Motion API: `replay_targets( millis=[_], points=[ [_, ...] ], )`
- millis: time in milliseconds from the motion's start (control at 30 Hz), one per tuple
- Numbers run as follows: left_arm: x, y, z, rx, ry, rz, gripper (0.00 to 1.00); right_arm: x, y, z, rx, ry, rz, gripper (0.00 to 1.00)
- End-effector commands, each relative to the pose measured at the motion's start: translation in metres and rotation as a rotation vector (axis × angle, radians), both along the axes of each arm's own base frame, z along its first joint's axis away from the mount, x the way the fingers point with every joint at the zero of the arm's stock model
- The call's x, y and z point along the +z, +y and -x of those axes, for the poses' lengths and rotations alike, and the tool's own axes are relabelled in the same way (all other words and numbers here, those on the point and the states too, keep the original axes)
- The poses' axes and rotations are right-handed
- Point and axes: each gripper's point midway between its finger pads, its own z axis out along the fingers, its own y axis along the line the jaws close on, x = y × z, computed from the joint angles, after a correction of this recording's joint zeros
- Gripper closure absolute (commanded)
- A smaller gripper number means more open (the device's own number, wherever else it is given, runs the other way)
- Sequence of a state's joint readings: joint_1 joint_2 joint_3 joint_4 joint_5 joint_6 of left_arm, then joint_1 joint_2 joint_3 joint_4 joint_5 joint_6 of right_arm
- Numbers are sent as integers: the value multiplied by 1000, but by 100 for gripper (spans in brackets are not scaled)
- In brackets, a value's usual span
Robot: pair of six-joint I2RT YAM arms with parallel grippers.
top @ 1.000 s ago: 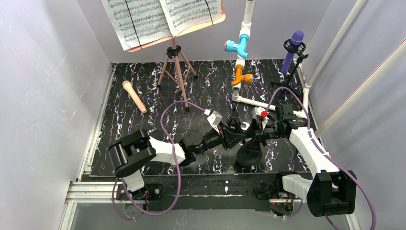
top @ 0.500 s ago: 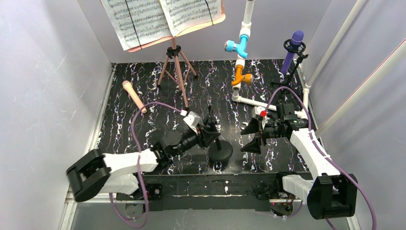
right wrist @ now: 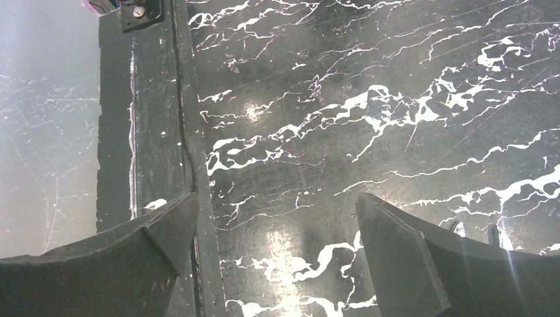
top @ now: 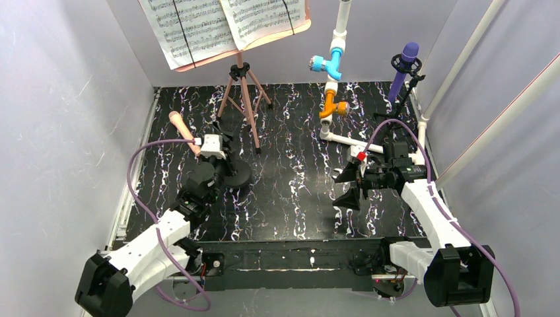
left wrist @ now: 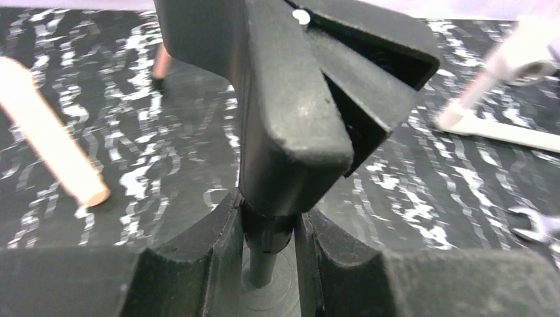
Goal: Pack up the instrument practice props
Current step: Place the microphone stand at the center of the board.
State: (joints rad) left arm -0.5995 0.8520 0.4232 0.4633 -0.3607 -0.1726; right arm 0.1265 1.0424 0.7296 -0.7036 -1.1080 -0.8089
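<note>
One black round-based mic holder (top: 236, 177) is now riding clamped by its stem in the left pincer (top: 223, 158), the peach toy microphone (top: 185, 133) lying just beside that pincer; the right pincer (top: 348, 186), having released it, is gaping empty, so the handover looks done.

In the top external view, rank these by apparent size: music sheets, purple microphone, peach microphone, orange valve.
1. music sheets
2. purple microphone and peach microphone: they look alike; the purple one stands raised, nearer the camera, so unranked
3. orange valve
</note>
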Motion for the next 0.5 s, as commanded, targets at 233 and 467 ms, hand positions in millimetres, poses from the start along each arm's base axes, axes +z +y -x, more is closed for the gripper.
replay_targets(
  millis=[233,467],
  points=[
    [36,145,-45,602,-59,62,100,5,-1,-12,-40,-36,14,2],
    [36,210,-67,814,-38,56,100,4,-1,-12,-43,-32,16,2]
  ],
)
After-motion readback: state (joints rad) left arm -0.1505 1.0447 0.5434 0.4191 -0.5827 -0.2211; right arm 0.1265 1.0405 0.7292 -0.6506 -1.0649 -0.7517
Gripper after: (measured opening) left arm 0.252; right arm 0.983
